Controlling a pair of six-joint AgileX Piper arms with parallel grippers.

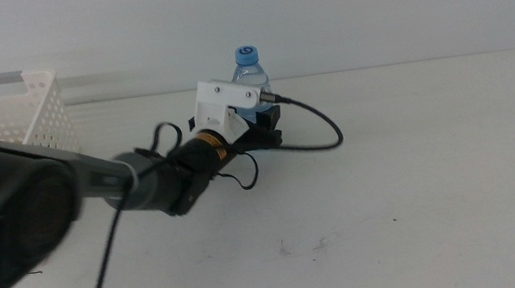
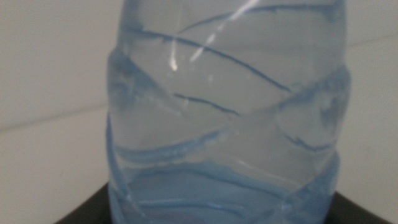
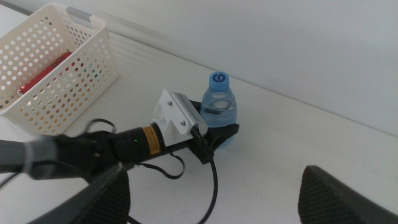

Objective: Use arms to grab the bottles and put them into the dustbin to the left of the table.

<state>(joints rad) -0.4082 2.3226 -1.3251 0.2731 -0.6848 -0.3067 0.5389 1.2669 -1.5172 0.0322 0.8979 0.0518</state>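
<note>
Middle view: my left gripper (image 1: 265, 123) brackets the upright water bottle (image 1: 249, 69) mid-table, jaws clamped on it. Next: lift, carry to dustbin (image 1: 6, 117). Right gripper (image 3: 214, 193) waits, open.

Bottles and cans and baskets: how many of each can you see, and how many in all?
Water bottle, standing on the table between the left gripper's jaws: 1
Red can, lying in the white basket: 1
White basket: 1
Total: 3
The right gripper waits above the table, jaws wide apart.
</note>
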